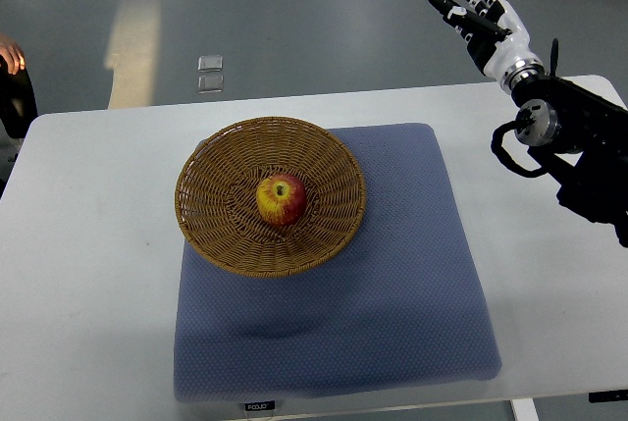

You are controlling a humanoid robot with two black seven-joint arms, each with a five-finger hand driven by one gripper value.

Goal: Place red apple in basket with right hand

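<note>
Red apple [282, 200] centred in wicker basket [270, 195]; right hand [483, 19] spread, empty, beyond counter's [88, 274] far-right edge.

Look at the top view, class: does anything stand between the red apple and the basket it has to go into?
Nothing does: the red apple already lies inside the basket, near its middle. The right hand is raised off past the table's far right corner, fingers spread, holding nothing.

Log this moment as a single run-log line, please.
red apple: in basket | right hand: open, raised clear of table | left: not in view
</note>
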